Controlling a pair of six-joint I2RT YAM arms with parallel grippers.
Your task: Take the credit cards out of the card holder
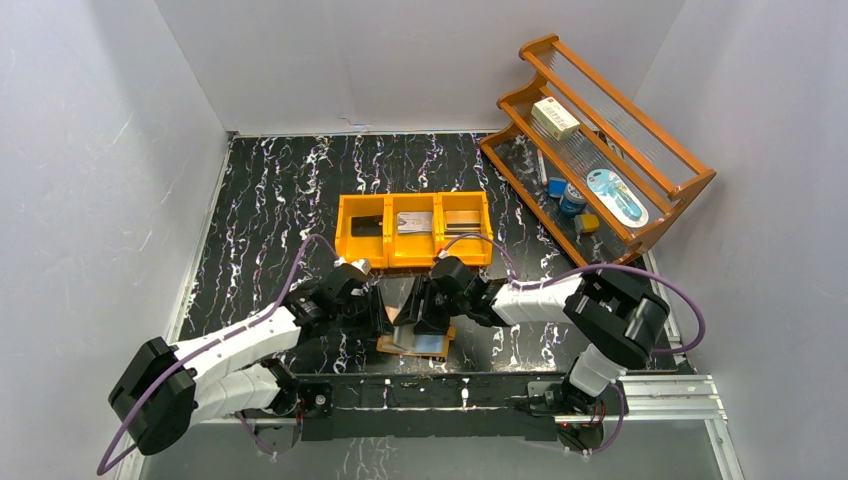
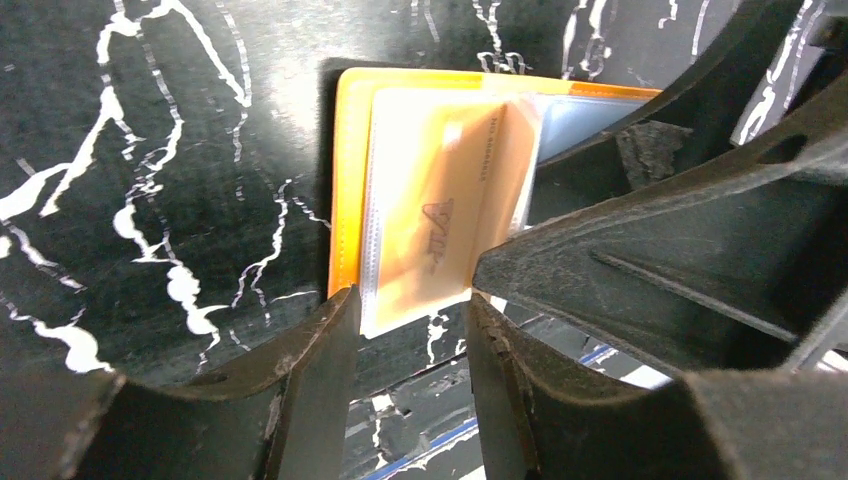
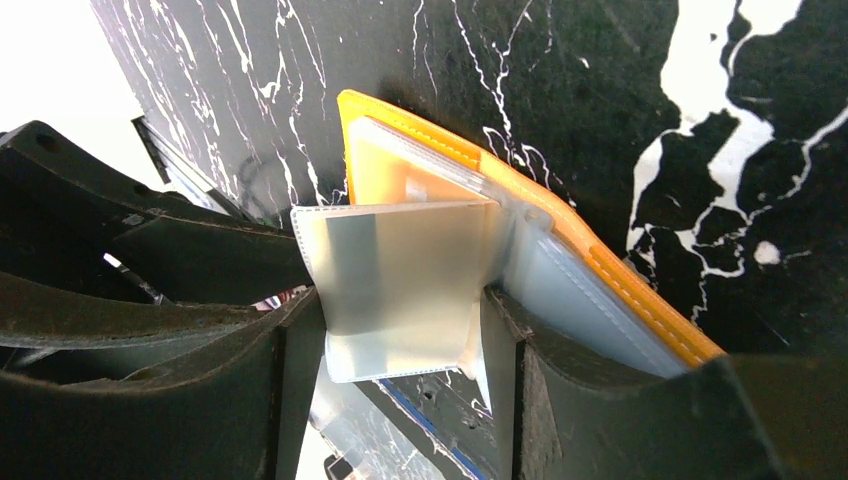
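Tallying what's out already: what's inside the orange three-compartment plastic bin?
The orange plastic bin holds a black card in its left compartment, a silver-grey card in the middle, a striped card on the right. Anything beneath them is covered.

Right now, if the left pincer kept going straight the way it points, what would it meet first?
Probably the clear plastic sleeve of the card holder; its near edge sits between the fingers of the left pincer, though depth is unclear.
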